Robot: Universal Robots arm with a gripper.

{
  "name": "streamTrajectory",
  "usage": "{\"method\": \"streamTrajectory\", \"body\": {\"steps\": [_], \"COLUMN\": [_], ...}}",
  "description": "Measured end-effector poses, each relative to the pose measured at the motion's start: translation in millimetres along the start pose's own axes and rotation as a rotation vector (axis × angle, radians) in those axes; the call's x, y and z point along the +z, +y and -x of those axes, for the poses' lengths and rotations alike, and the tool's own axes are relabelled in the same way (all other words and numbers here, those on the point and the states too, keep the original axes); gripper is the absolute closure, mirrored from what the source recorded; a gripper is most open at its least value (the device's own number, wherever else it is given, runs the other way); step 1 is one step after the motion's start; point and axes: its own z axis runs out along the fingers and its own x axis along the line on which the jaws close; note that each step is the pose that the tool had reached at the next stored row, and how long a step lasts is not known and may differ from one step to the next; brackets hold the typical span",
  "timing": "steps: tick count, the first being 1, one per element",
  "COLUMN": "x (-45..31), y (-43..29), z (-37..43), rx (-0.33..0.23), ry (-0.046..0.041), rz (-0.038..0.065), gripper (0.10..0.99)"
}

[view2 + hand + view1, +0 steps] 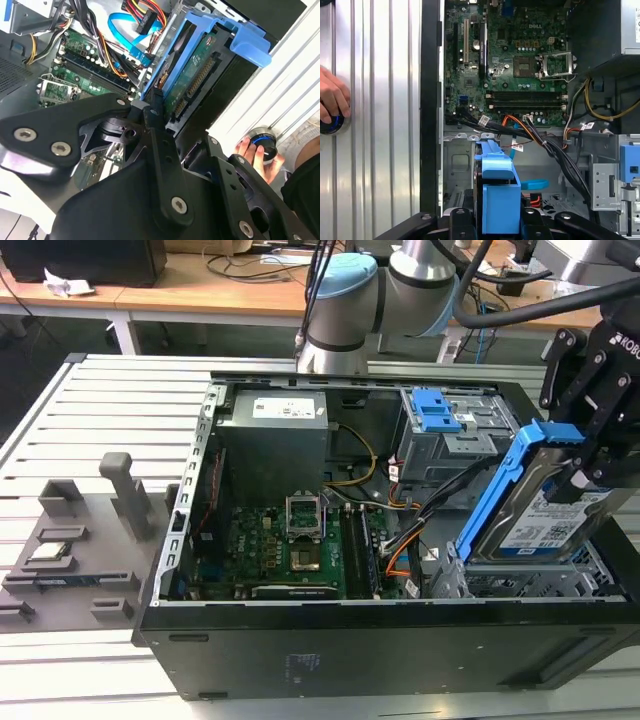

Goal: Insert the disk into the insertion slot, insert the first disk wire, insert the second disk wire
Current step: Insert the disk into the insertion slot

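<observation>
Open computer case (300, 650) on the slatted desk (100, 400), with the disk (545, 525) held tilted at the insertion slot (535, 585).
The case lies on its side with its green motherboard (290, 550) exposed. The silver perforated slot sits in the case corner at the exterior view's right, near the front edge. The disk, in its blue carrier, leans steeply, with its lower end down in the slot and its upper end raised. The black end effector (580, 475) is clamped on that upper end, its fingers narrow against the carrier's sides. A bundle of black and orange cables (420, 520) runs just beside the slot. In the first wrist view, a person's hand (332, 97) rests on a round black-and-blue knob (330, 125) on the desk, apart from the case.
</observation>
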Motion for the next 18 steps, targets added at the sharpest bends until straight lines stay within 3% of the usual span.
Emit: {"method": "streamTrajectory", "body": {"steps": [10, 18], "x": [26.8, 37.8], "y": [-1.1, -1.5], "z": [0.1, 0.2], "rx": [0.000, 0.000], "ry": [0.0003, 0.0004], "rz": [0.000, 0.000], "gripper": [0.722, 0.722]}}
